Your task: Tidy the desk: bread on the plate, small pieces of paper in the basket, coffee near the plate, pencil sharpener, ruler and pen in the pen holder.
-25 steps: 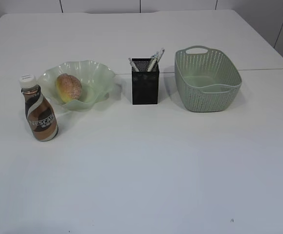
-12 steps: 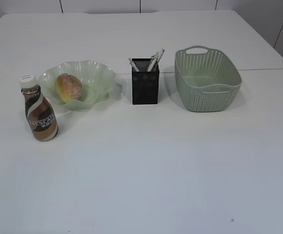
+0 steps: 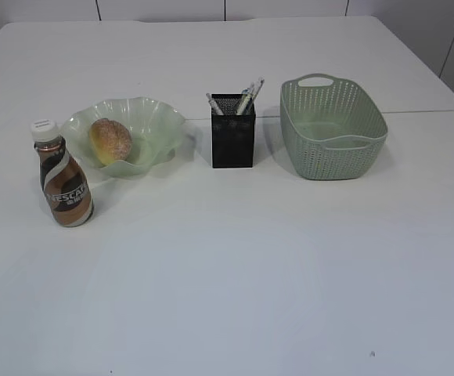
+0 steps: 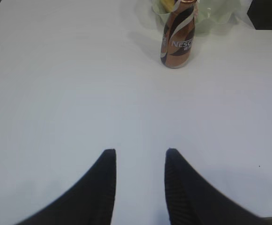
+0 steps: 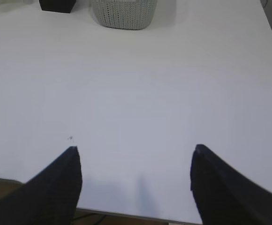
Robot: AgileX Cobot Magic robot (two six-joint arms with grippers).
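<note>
- From the front, my arms do not show. The bread (image 3: 111, 141) sits in the plate (image 3: 158, 119), the coffee (image 3: 64, 182) stands just beside it, and pens poke out of the pen holder (image 3: 233, 141) next to the basket (image 3: 333, 129). Nothing has moved since before.
- My left pincer (image 4: 139, 161) hangs over the desk (image 4: 70, 93), a bit spread, holding nothing.
- My right pincer (image 5: 135, 152) is spread wide, empty.

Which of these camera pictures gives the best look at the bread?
The exterior view: the bread lies whole in the plate. The left wrist view catches only a yellowish sliver behind the coffee; the right wrist view misses it.
</note>
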